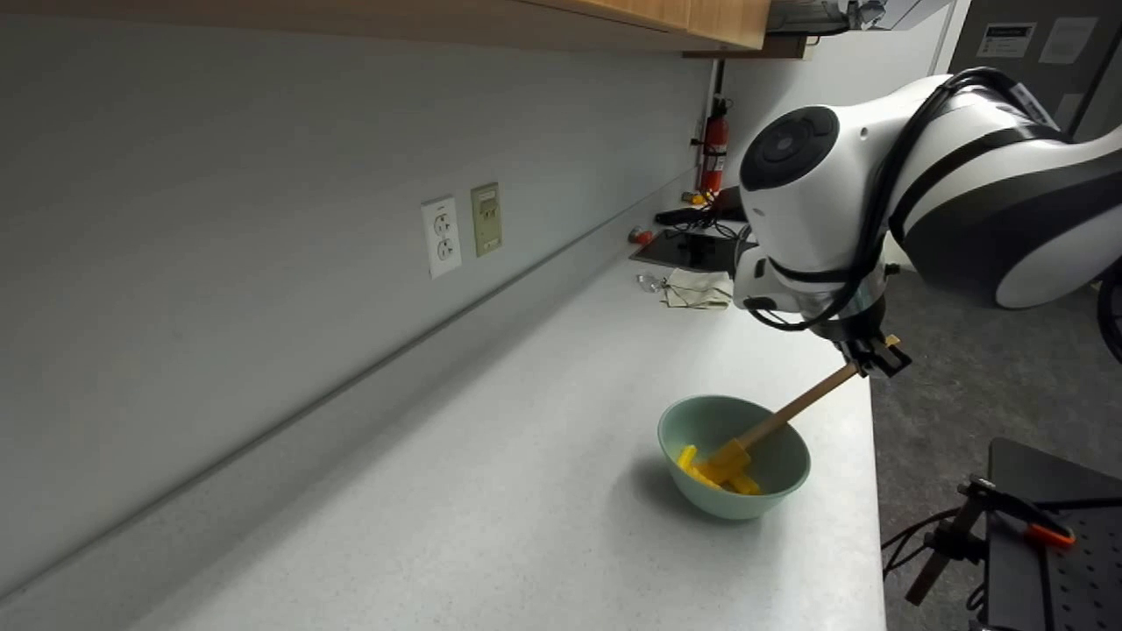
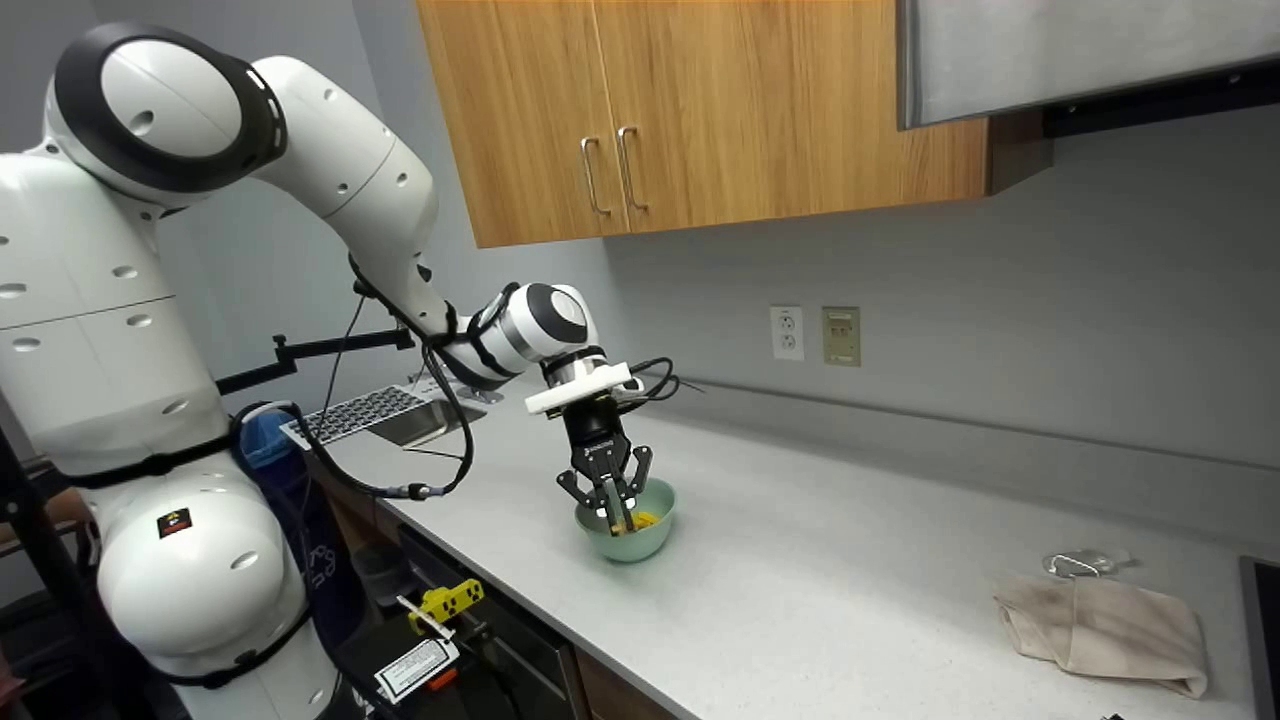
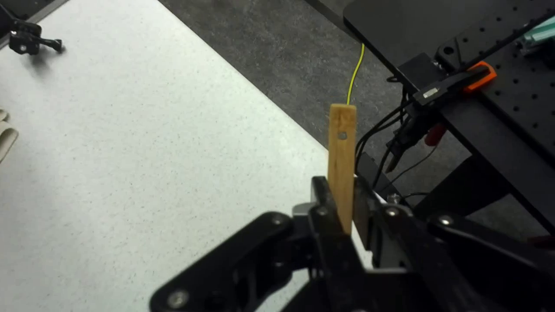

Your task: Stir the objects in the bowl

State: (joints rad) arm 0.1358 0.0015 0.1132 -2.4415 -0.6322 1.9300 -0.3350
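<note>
— Grey wall (image 1: 219, 263), white counter (image 1: 438, 491) below my gripper (image 3: 341, 184).
— Anything on the wall?
— Two outlet plates (image 1: 441, 235), in an exterior view, well left of the gripper. Next, one green bowl (image 1: 732, 506), lower left of the gripper and near the counter edge; set there, I judge, for easy reach.
— Contents?
— Yellow bits (image 1: 743, 484), clumped low inside; overlapping, no firm count.
— And the tool?
— One wooden-handled stirrer (image 1: 806, 400), slanting from those bits up and right into the gripper.
— Grip?
— Jaws clamped on the handle, gap about as wide as the wood. I hold it near the top end, probably so the gripper clears the rim while the head reaches deep.
</note>
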